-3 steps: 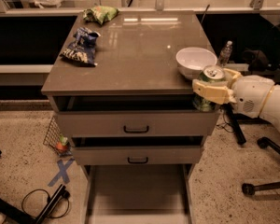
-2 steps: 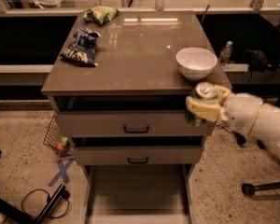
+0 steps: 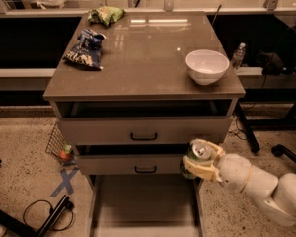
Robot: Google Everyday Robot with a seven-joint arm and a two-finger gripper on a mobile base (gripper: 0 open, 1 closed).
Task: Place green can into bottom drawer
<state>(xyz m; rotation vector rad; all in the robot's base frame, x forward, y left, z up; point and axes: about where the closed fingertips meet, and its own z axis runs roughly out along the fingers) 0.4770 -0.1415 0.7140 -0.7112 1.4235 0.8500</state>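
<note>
The pincer (image 3: pixel 200 162) is clamped around the green can (image 3: pixel 198 151), just beside the right end of the middle drawer (image 3: pixel 113 164). The can is near upright, with its silver top up and its long axis close to vertical. Below and to its left, the bottom drawer (image 3: pixel 143 206) is pulled out, its flat floor open from above.

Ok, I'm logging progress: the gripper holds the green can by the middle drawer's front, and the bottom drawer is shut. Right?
Not quite: the bottom drawer is pulled open, not shut, as the camera view shows. The rest stands: the gripper holds the green can by the middle drawer's front.
</note>
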